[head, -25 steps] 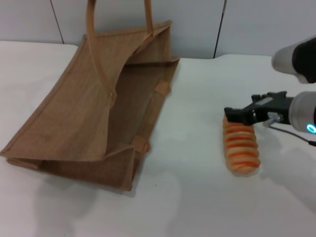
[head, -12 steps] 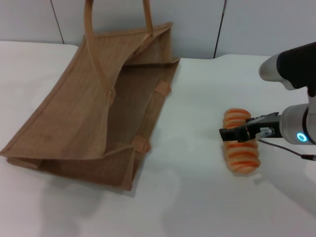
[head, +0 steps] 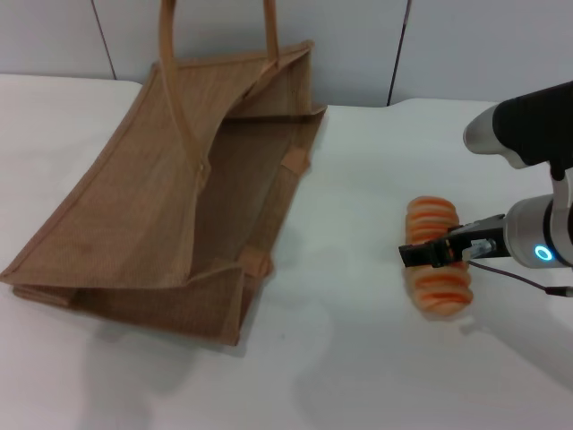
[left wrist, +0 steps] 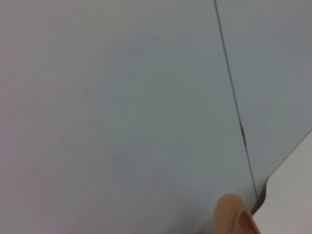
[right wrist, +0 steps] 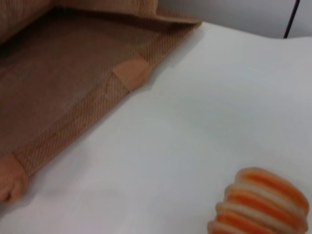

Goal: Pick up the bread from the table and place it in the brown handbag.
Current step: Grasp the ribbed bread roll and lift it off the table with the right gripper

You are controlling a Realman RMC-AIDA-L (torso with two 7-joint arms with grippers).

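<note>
Right gripper [head: 428, 254] is low over the bread [head: 437, 260], its dark jaws lying across the loaf's middle; whether they are clamped on it I cannot tell. Bread lies on the white worktop [head: 358, 358], well apart from the brown handbag [head: 170, 206], which lies open-mouthed to its left.

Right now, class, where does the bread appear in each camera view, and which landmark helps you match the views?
Head view: the bread lies on the table, right of the brown handbag, under the right gripper.
Left wrist view: not in it.
Right wrist view: the bread is at the lower right corner.
Shared landmark: the brown handbag.
</note>
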